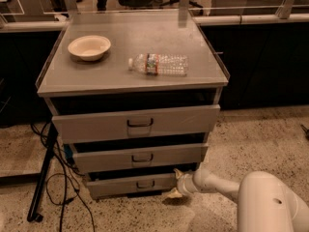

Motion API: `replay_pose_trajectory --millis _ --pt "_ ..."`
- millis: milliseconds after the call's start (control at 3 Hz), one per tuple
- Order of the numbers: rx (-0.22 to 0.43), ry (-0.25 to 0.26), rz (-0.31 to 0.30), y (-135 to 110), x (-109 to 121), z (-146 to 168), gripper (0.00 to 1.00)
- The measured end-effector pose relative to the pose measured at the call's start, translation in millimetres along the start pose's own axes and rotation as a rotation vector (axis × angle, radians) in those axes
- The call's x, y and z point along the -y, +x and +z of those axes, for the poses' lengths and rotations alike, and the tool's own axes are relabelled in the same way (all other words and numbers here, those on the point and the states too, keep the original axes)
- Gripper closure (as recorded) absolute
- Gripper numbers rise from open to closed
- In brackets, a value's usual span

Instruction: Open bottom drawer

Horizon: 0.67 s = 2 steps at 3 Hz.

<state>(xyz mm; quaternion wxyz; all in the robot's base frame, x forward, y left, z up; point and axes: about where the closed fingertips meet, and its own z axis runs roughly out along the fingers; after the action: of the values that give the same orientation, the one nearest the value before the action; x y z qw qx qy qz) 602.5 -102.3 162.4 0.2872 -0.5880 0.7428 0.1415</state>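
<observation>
Robot arm working at the bottom drawer (pixel 126 185) of a grey cabinet (pixel 130 79)

The gripper (pixel 174 184) is sitting low at the right end of the drawer's front panel, beside the floor; it is about half open; whether it is opening or closing cannot be told. The drawer is showing only a narrow gap, so the opening step is probably just starting. The next move is likely calling for a firm hold on the panel edge or handle (pixel 145 183), then a straight outward pull.

The cream gripper (pixel 175 183) at the right end of the short grey metal bottom drawer (pixel 128 184) covers that corner. The drawer's inside lies in shadow. The white rounded arm (pixel 270 204) is cut off at the lower right.
</observation>
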Motion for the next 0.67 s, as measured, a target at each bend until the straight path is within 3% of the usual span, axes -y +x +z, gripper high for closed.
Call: replay_pose_trajectory --millis 667 --pt "0.000 0.000 0.000 -0.2 0.0 -0.3 0.89"
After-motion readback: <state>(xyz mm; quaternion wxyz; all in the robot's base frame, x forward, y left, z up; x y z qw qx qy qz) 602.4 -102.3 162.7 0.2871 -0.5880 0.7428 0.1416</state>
